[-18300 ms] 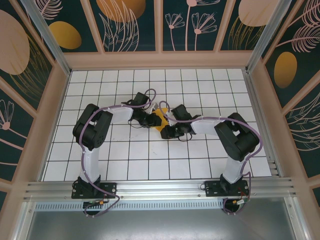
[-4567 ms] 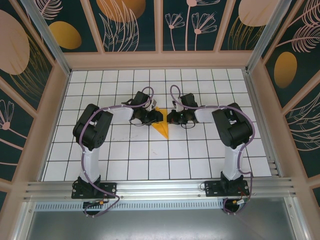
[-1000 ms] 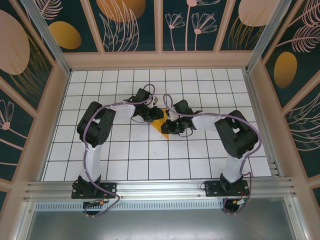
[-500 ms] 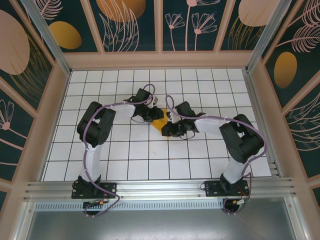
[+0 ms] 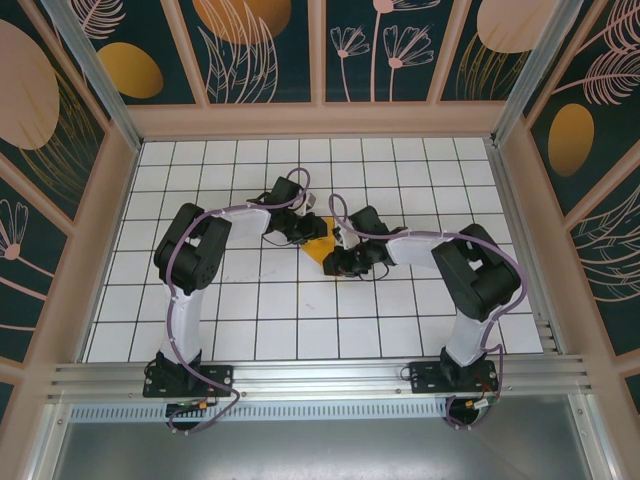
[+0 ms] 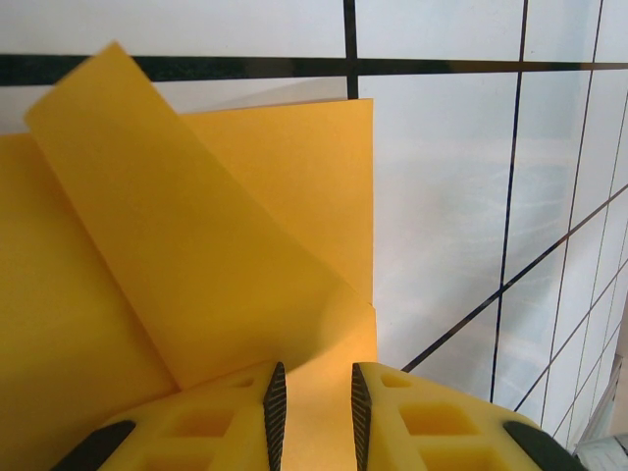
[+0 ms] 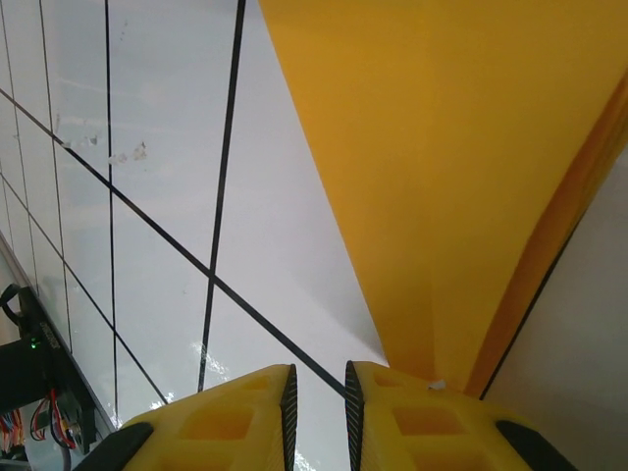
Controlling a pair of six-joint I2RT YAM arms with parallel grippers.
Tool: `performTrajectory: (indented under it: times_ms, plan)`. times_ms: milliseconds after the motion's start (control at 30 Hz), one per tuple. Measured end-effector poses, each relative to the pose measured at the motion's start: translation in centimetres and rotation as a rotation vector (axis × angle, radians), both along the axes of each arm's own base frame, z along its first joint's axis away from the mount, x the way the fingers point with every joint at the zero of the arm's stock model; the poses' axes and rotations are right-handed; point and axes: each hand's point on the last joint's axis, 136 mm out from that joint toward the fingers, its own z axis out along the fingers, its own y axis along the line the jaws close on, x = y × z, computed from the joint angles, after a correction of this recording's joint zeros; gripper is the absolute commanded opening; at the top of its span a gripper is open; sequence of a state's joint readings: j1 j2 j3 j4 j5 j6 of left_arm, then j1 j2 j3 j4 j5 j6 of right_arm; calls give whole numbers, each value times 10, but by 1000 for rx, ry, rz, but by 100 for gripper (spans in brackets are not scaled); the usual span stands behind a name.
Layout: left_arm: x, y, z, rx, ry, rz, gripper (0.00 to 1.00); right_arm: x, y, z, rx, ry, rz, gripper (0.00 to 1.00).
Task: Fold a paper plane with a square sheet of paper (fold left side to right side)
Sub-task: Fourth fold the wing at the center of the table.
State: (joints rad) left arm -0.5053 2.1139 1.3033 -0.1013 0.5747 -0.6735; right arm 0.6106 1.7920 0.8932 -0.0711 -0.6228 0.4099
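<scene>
The orange-yellow square sheet of paper point(image 5: 320, 246) lies on the white grid table, folded into a narrow pointed paper plane shape with its tip toward the near side. My left gripper point(image 5: 312, 230) stands over its far left part. In the left wrist view the jaws point(image 6: 314, 378) are a little apart with flat paper point(image 6: 98, 324) showing in the gap, and a folded flap point(image 6: 186, 245) rises ahead of them. My right gripper point(image 5: 338, 262) is at the near tip. Its jaws point(image 7: 316, 378) stand slightly apart over bare table, and the right finger point(image 7: 422, 402) rests on the paper's point point(image 7: 451, 177).
The white tiled tabletop point(image 5: 250, 320) stretches out round both arms. Wooden-framed dark wall panels point(image 5: 320, 50) with printed orange ovals close in the back and sides. An aluminium rail point(image 5: 320, 378) carries the arm bases along the near edge.
The right arm's elbow has swung out and back a little while its gripper stays at the paper's near tip. The left arm and the paper hold still.
</scene>
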Motion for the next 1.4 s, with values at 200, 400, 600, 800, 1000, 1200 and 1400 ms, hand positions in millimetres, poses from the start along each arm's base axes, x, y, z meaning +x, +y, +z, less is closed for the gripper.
performTrajectory:
  times_ms: [200, 400, 600, 800, 1000, 1200, 1400]
  plan:
    - [0, 0, 0, 0, 0, 0, 29, 0, 0, -5, -3, 12, -9, 24]
    - [0, 0, 0, 3, -1, 2, 29, 0, 0, -8, -8, 18, -13, 23]
    - [0, 0, 0, 3, -2, 2, 29, -2, -3, -11, -4, 0, -16, 21]
    - [1, 1, 0, 5, -3, 3, 29, -19, -15, -10, -17, 17, -17, 20]
    - [1, 1, 0, 5, -3, 4, 29, -10, -11, 29, 53, -48, -19, 17]
    - [1, 1, 0, 5, -4, 3, 29, 22, 7, 55, 105, -132, -27, 16]
    - [1, 1, 0, 5, -3, 4, 29, 33, 11, 21, 49, -84, -39, 16]
